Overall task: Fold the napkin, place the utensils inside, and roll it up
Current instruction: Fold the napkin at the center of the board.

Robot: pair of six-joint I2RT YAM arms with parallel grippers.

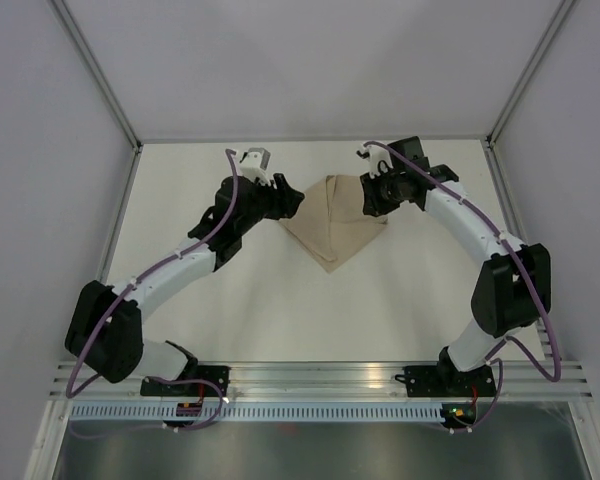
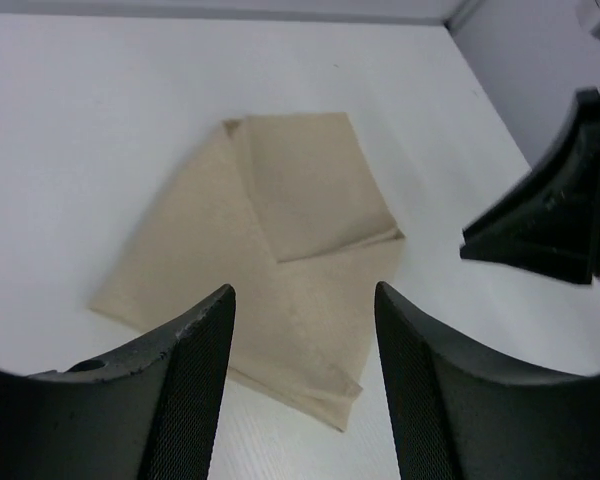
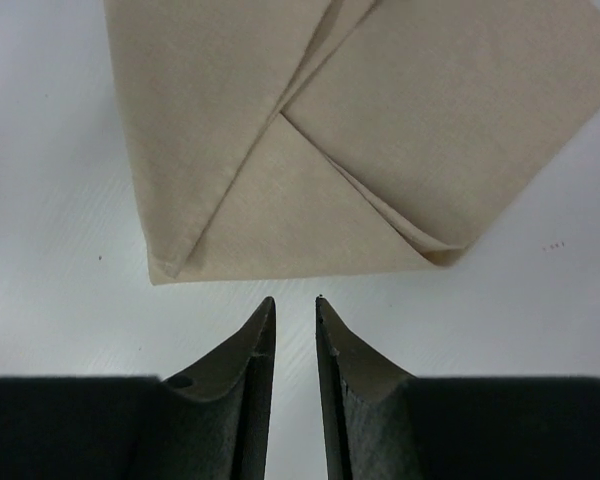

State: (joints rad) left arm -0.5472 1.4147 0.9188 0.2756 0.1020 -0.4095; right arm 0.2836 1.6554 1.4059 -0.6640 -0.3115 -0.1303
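Note:
The beige napkin (image 1: 335,222) lies folded into a rough pointed shape on the white table, at the middle back. It also shows in the left wrist view (image 2: 270,250) and the right wrist view (image 3: 310,150), with flaps overlapping. My left gripper (image 1: 295,203) is open and empty at the napkin's left edge, its jaws wide apart (image 2: 305,290) well above the cloth. My right gripper (image 1: 365,205) is at the napkin's right edge, its jaws (image 3: 295,300) a narrow gap apart, empty, well above the table. The knife is out of view.
The white table (image 1: 280,310) is enclosed by grey walls and metal frame posts (image 1: 100,75) at the back and sides. The right gripper's black body (image 2: 550,220) shows at the right of the left wrist view. An aluminium rail (image 1: 320,375) runs along the near edge.

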